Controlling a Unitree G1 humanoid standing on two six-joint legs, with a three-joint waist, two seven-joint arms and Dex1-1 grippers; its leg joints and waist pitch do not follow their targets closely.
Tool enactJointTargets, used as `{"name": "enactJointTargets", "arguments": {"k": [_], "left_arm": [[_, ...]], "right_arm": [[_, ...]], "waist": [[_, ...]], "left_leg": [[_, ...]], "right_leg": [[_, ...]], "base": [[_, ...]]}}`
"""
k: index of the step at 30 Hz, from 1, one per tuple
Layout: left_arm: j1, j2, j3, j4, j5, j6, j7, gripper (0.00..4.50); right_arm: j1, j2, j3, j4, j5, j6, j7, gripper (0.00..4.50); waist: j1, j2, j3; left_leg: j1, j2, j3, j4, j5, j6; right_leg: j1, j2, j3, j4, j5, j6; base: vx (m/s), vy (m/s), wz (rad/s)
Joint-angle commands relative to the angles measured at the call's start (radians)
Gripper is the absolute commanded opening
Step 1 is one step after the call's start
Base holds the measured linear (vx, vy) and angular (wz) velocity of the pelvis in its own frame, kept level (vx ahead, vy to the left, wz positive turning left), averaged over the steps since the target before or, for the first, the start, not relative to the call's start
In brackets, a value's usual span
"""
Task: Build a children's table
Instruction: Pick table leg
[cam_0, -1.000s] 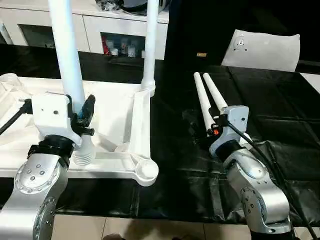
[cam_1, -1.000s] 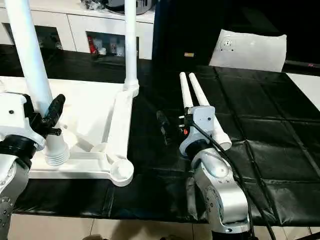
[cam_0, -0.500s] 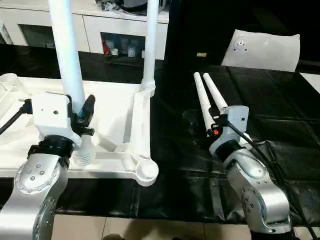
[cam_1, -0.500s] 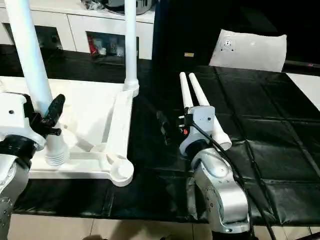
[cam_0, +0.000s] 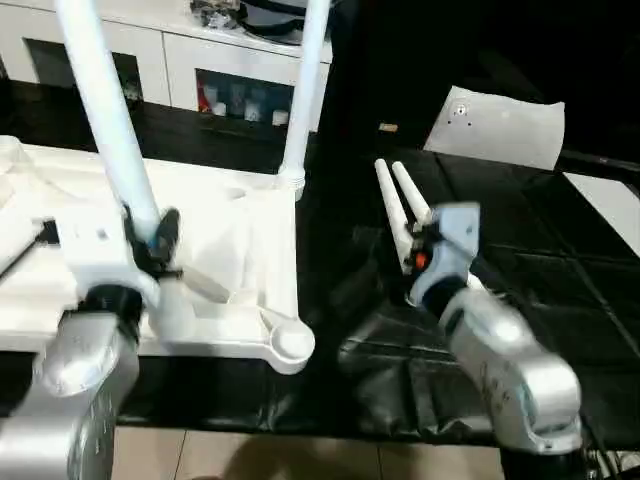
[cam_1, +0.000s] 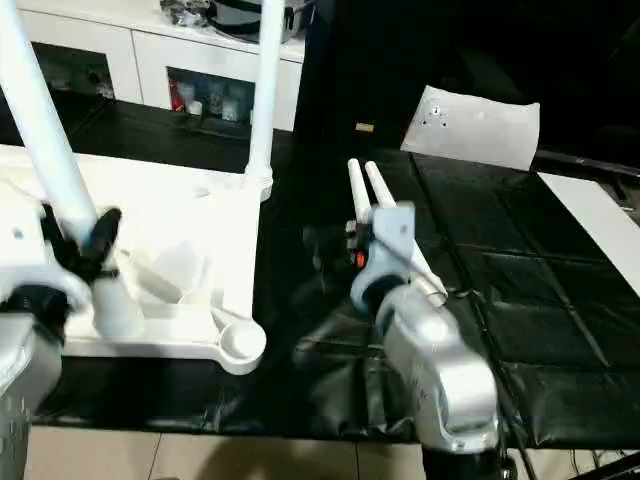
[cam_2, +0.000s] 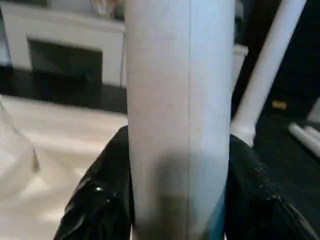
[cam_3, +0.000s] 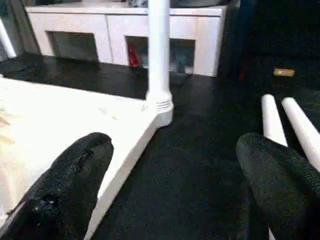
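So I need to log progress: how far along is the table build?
Partly done. One leg stands upright in a far corner socket of the upturned table top. The left end effector grips a second leg, held upright over the top, not yet seated. Two more legs lie on the black mat by the open right end effector; the near corner socket is empty.

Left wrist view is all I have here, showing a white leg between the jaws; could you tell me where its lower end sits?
Observer: The held leg is tilted; its lower end is at the table top's near rail, beside the near corner socket, which is empty.
Operator: Thank you; is the right gripper carrying anything?
Observer: No, the right gripper is empty, jaws wide open, beside the two loose legs.
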Motion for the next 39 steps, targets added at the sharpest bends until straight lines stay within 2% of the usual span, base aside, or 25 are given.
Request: {"name": "enactJointTargets", "arguments": {"k": [1,2,3,4,5,6,8,11,12,13,15,16,18,19,20,22,23,26,27,28,30,31,33,35,39], "left_arm": [[-0.062,0.017,0.017,-0.007,-0.014,0.007,-0.018,1.86],[-0.084,0.024,0.023,-0.003,-0.027,0.018,-0.024,1.86],[-0.153,0.03,0.037,0.01,-0.06,0.055,-0.041,1.86],[-0.184,0.03,0.042,0.017,-0.078,0.072,-0.049,1.86],[-0.192,0.031,0.043,0.019,-0.082,0.076,-0.051,1.86],[-0.244,0.041,0.033,0.044,-0.098,0.096,-0.075,1.86],[-0.287,0.04,0.026,0.08,-0.117,0.106,-0.087,1.86],[-0.36,0.018,0.038,0.144,-0.164,0.132,-0.089,1.86],[-0.377,0.034,0.026,0.165,-0.159,0.138,-0.105,1.86],[-0.397,0.048,0.014,0.188,-0.16,0.146,-0.127,1.86],[-0.527,0.063,-0.019,0.302,-0.168,0.204,-0.181,1.86],[-0.564,0.063,-0.021,0.338,-0.185,0.219,-0.204,1.86],[-0.635,0.038,0.002,0.421,-0.238,0.242,-0.226,1.86],[-0.674,0.015,0.023,0.471,-0.277,0.261,-0.229,1.86],[-0.674,0.015,0.023,0.471,-0.277,0.261,-0.229,1.86],[-0.71,0.001,0.026,0.513,-0.282,0.25,-0.224,1.86],[-0.746,-0.02,0.046,0.559,-0.314,0.271,-0.233,1.86],[-0.78,-0.028,0.057,0.598,-0.326,0.301,-0.252,1.86],[-0.797,-0.028,0.06,0.62,-0.336,0.313,-0.265,1.86],[-0.804,-0.011,0.031,0.63,-0.323,0.304,-0.293,1.86],[-0.807,-0.006,0.018,0.633,-0.329,0.305,-0.316,1.86],[-0.809,-0.01,0.02,0.631,-0.349,0.316,-0.321,1.86],[-0.801,0.002,-0.017,0.591,-0.391,0.327,-0.386,1.86],[-0.794,0.008,-0.042,0.577,-0.389,0.314,-0.414,1.86],[-0.787,0.004,-0.052,0.563,-0.417,0.31,-0.478,1.86]], "right_arm": [[-0.021,-0.008,-0.027,0.002,0.006,-0.007,-0.003,4.37],[-0.026,-0.01,-0.024,0.002,0.001,-0.014,-0.004,4.37],[-0.047,-0.001,-0.055,-0.002,0.033,0.0,-0.004,4.37],[-0.059,0.004,-0.071,-0.002,0.053,0.012,-0.002,4.37],[-0.061,0.005,-0.075,-0.002,0.058,0.016,-0.001,4.37],[-0.088,0.006,-0.103,0.015,0.084,0.031,0.001,4.37],[-0.119,0.003,-0.128,0.039,0.12,0.033,0.024,4.37],[-0.178,-0.01,-0.154,0.079,0.181,0.035,0.086,4.37],[-0.196,-0.019,-0.15,0.088,0.191,0.039,0.111,4.37],[-0.217,-0.03,-0.145,0.099,0.197,0.039,0.135,4.37],[-0.32,-0.084,-0.141,0.142,0.261,0.08,0.252,4.37],[-0.347,-0.098,-0.137,0.154,0.275,0.09,0.285,4.37],[-0.394,-0.123,-0.126,0.196,0.272,0.086,0.325,4.37],[-0.419,-0.14,-0.113,0.227,0.251,0.071,0.337,4.37],[-0.419,-0.14,-0.113,0.227,0.251,0.071,0.337,4.37],[-0.441,-0.154,-0.107,0.243,0.255,0.077,0.356,4.37],[-0.466,-0.166,-0.099,0.252,0.276,0.098,0.387,4.37],[-0.492,-0.184,-0.088,0.267,0.299,0.126,0.425,4.37],[-0.508,-0.193,-0.069,0.276,0.303,0.138,0.453,4.37],[-0.523,-0.194,-0.058,0.293,0.307,0.144,0.473,4.37],[-0.534,-0.192,-0.054,0.307,0.311,0.152,0.483,4.37],[-0.538,-0.195,-0.046,0.314,0.313,0.162,0.492,4.37],[-0.548,-0.212,-0.024,0.317,0.328,0.187,0.54,4.37],[-0.547,-0.221,-0.016,0.308,0.35,0.207,0.571,4.37],[-0.546,-0.236,0.001,0.293,0.37,0.227,0.608,4.37]], "waist": [[-0.01,0.049,-0.036],[-0.008,0.05,-0.037],[-0.005,0.077,-0.036],[-0.009,0.068,-0.033],[-0.004,0.07,-0.033],[-0.003,0.082,-0.033],[-0.002,0.076,-0.034],[-0.001,0.084,-0.041],[0.003,0.084,-0.044],[0.006,0.091,-0.044],[0.005,0.097,-0.053],[0.009,0.101,-0.056],[0.016,0.098,-0.057],[0.017,0.115,-0.055],[0.017,0.115,-0.055],[0.024,0.112,-0.061],[0.028,0.117,-0.061],[0.029,0.114,-0.06],[0.032,0.114,-0.057],[0.031,0.111,-0.056],[0.033,0.119,-0.054],[0.032,0.115,-0.052],[0.035,0.11,-0.052],[0.039,0.116,-0.053],[0.044,0.112,-0.052]], "left_leg": [[0.013,0.008,-0.011,-0.086,-0.462,-0.054],[0.012,0.01,-0.013,-0.086,-0.455,-0.054],[0.016,0.009,-0.014,-0.085,-0.453,-0.058],[0.016,0.008,-0.013,-0.084,-0.456,-0.055],[0.017,0.008,-0.014,-0.083,-0.446,-0.053],[0.014,0.007,-0.015,-0.083,-0.435,-0.055],[0.007,0.006,-0.012,-0.084,-0.394,-0.056],[0.004,0.002,-0.009,-0.08,-0.365,-0.056],[-0.001,0.005,-0.008,-0.08,-0.317,-0.054],[-0.006,0.006,-0.007,-0.081,-0.285,-0.051],[0.003,0.0,-0.005,-0.071,-0.259,-0.048],[0.002,0.003,-0.006,-0.069,-0.232,-0.046],[-0.014,0.007,-0.001,-0.069,-0.127,-0.038],[-0.016,0.006,0.001,-0.066,-0.096,-0.046],[-0.016,0.006,0.001,-0.066,-0.096,-0.046],[-0.019,0.006,0.005,-0.062,-0.051,-0.032],[-0.017,0.005,0.006,-0.062,-0.048,-0.026],[-0.016,0.007,0.006,-0.064,-0.059,-0.018],[-0.014,0.009,0.007,-0.065,-0.078,-0.014],[-0.015,0.01,0.006,-0.066,-0.082,-0.013],[-0.012,0.012,0.006,-0.067,-0.103,-0.016],[-0.011,0.014,0.007,-0.068,-0.115,-0.02],[-0.012,0.016,0.007,-0.071,-0.119,-0.028],[-0.008,0.019,0.006,-0.071,-0.124,-0.027],[-0.012,0.017,0.008,-0.071,-0.111,-0.028]], "right_leg": [[0.011,-0.044,0.021,-0.108,-0.532,0.035],[0.016,-0.046,0.019,-0.105,-0.511,0.021],[0.014,-0.047,0.021,-0.102,-0.478,0.002],[0.012,-0.046,0.02,-0.102,-0.48,-0.001],[0.016,-0.048,0.018,-0.099,-0.472,-0.015],[0.019,-0.049,0.02,-0.093,-0.457,-0.023],[0.025,-0.051,0.024,-0.089,-0.447,-0.029],[0.03,-0.05,0.026,-0.083,-0.416,-0.039],[0.035,-0.054,0.028,-0.077,-0.368,-0.052],[0.038,-0.054,0.029,-0.073,-0.345,-0.061],[0.036,-0.046,0.027,-0.067,-0.316,-0.068],[0.037,-0.05,0.027,-0.063,-0.271,-0.082],[0.051,-0.056,0.029,-0.051,-0.141,-0.136],[0.054,-0.055,0.027,-0.047,-0.077,-0.176],[0.054,-0.055,0.027,-0.047,-0.077,-0.176],[0.066,-0.055,0.028,-0.041,0.0,-0.216],[0.068,-0.056,0.027,-0.042,0.004,-0.225],[0.071,-0.057,0.026,-0.043,-0.022,-0.232],[0.07,-0.06,0.026,-0.048,-0.074,-0.227],[0.07,-0.061,0.025,-0.049,-0.088,-0.224],[0.065,-0.063,0.026,-0.054,-0.137,-0.215],[0.064,-0.064,0.025,-0.057,-0.154,-0.215],[0.064,-0.063,0.025,-0.057,-0.165,-0.216],[0.061,-0.064,0.025,-0.055,-0.155,-0.219],[0.063,-0.063,0.025,-0.055,-0.149,-0.212]], "base": [[0.0,0.0,0.0],[0.0,0.0,0.0],[0.0,0.0,0.0],[0.0,0.0,0.0],[0.0,0.0,0.0],[0.0,0.0,0.0],[0.0,0.0,0.0],[0.0,0.0,0.0],[0.0,0.0,0.0],[0.0,0.0,0.0],[0.0,0.0,0.0],[0.0,0.0,0.0],[0.0,0.0,0.0],[0.0,0.0,0.0],[0.0,0.0,0.0],[0.0,0.0,0.0],[0.0,0.0,0.0],[0.0,0.0,0.0],[0.0,0.0,0.0],[0.0,0.0,0.0],[0.0,0.0,0.0],[0.0,0.0,0.0],[0.0,0.0,0.0],[0.0,0.0,0.0],[0.0,0.0,0.0]]}}
